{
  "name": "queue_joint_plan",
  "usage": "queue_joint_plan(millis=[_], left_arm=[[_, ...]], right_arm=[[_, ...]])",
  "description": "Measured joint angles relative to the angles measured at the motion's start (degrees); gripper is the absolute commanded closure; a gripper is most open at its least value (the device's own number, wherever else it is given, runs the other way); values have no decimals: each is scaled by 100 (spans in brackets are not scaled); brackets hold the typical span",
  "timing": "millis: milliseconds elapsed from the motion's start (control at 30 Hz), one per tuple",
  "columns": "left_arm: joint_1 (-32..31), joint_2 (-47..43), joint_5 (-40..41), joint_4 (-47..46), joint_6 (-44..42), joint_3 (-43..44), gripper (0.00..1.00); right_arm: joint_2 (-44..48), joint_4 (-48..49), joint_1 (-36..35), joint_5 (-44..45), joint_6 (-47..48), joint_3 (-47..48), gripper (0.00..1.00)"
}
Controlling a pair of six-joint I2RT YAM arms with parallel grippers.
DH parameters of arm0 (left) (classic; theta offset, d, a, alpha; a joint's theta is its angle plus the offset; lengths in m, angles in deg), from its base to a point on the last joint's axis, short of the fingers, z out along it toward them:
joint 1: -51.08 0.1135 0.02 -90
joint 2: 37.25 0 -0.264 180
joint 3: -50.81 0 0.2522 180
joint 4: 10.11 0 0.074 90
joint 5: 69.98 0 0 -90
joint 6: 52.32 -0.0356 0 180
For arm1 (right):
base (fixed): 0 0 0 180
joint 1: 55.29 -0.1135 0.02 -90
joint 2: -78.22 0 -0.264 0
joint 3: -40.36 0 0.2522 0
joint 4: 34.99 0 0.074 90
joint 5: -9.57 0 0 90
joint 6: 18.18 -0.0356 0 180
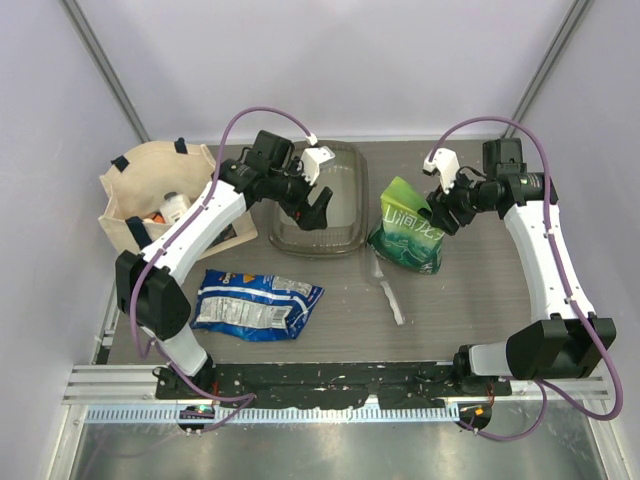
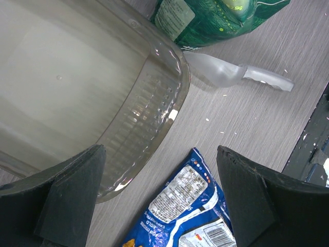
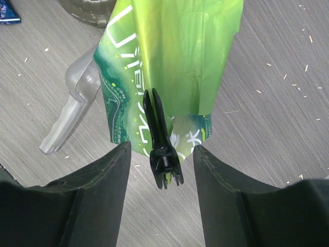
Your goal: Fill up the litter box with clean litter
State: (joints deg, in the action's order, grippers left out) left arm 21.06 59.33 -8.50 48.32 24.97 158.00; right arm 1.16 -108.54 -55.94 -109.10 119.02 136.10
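Smoky-grey litter box (image 1: 345, 170) ran near-to-far; left hand (image 2: 160, 149) gaped empty above it; right wrist alone showed right hand (image 3: 162, 146) open astride black clip (image 3: 154, 116).

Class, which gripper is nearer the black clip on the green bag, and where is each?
Right. The right gripper straddles the black clip atop the green bag, jaws open. The left gripper hovers over the litter box, away from the bag.

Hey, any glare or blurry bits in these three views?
Top external: even light, sharp throughout. Left wrist: small bright glints on the litter box wall; its own fingers dark and soft-edged. Right wrist: sheen on the green bag; black clip sharp.
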Motion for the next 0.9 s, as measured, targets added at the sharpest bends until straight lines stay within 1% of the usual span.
queue_joint_plan(millis=[133, 167, 233, 300, 367, 400, 600, 800, 900], left_arm=[[0, 0, 26, 2, -2, 0, 7], [0, 0, 35, 4, -2, 0, 7], [0, 0, 44, 7, -2, -2, 7], [-2, 0, 46, 13, -2, -2, 7], [-9, 0, 46, 20, -4, -2, 7], [-9, 0, 46, 20, -2, -2, 7], [-24, 0, 46, 20, -2, -52, 8], [-24, 0, 44, 17, 9, -181, 8], [-24, 0, 42, 17, 26, -221, 8]], right_arm=[[0, -131, 0, 2, 118, -2, 53], [0, -153, 0, 7, 140, -2, 59], [0, -166, 0, 13, 203, -13, 66], [0, -170, 0, 50, 245, -26, 77], [0, -166, 0, 76, 330, -35, 95], [0, -162, 0, 101, 372, -35, 99], [11, -236, 96, 221, 365, 17, 99], [24, -306, 433, 190, -13, 402, 99], [90, -273, 715, 212, -229, 476, 99]])
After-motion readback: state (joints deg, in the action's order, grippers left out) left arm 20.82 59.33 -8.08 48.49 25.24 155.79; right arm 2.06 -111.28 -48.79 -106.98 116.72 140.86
